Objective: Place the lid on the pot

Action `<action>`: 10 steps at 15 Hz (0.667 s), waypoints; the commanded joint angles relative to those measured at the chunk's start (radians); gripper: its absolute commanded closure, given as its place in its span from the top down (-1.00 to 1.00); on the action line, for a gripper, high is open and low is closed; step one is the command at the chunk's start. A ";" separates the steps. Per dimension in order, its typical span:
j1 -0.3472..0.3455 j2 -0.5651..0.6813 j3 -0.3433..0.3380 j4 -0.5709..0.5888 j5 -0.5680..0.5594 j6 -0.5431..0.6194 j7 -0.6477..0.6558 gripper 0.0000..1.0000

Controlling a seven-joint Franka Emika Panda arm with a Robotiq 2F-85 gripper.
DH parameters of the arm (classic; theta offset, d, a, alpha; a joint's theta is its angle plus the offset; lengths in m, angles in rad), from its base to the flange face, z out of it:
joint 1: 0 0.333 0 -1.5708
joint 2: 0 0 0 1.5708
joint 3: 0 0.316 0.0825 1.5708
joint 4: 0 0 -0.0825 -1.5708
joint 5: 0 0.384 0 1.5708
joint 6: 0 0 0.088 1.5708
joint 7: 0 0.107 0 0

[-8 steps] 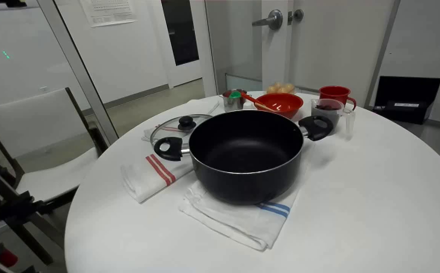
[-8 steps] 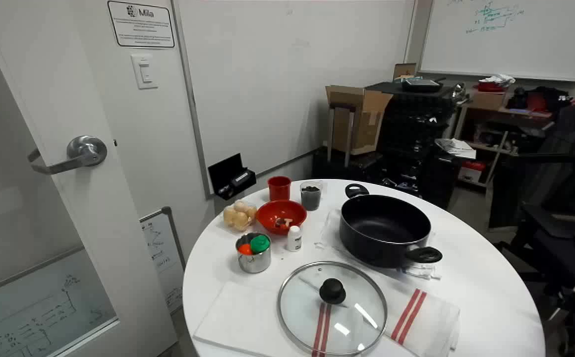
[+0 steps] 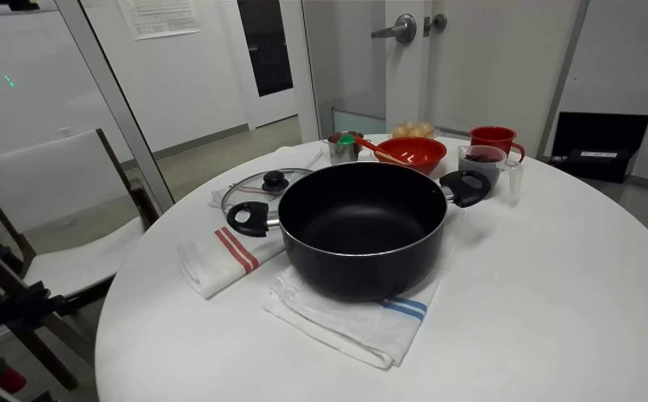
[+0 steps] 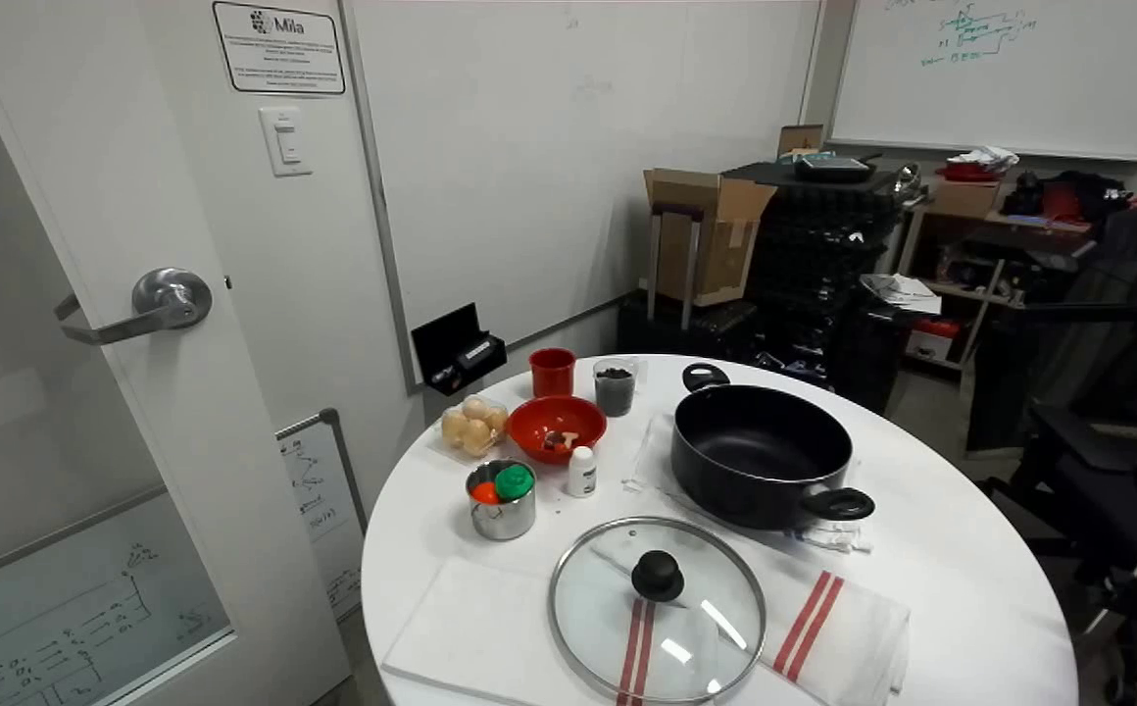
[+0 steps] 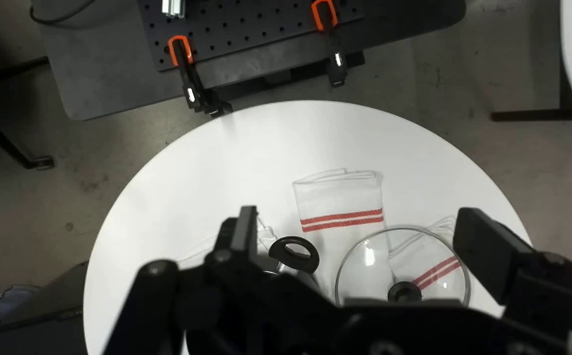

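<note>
Gripper (image 5: 360, 227) spread wide. In an exterior view: lid (image 4: 662, 623) near, over 2 red-striped cloths (image 4: 858, 632); pot (image 4: 745, 480) farther, right.

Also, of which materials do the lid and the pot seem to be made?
Lid: probably clear, glossy glass; the cloth beneath shows through and reflections sit on it. Clear plastic is possible. Pot: black, satin finish, likely coated metal, judging by its soft inner sheen and thin bright rim.

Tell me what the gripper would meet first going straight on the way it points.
The gripper would probably meet the red-striped towel on the table, seen between its open fingers; depth is unclear.
</note>
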 commanded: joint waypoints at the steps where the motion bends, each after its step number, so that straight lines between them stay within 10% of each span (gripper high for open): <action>1: -0.002 0.000 0.002 0.002 0.001 -0.002 -0.001 1.00; 10: 0.035 0.191 0.045 0.060 -0.042 0.120 -0.045 1.00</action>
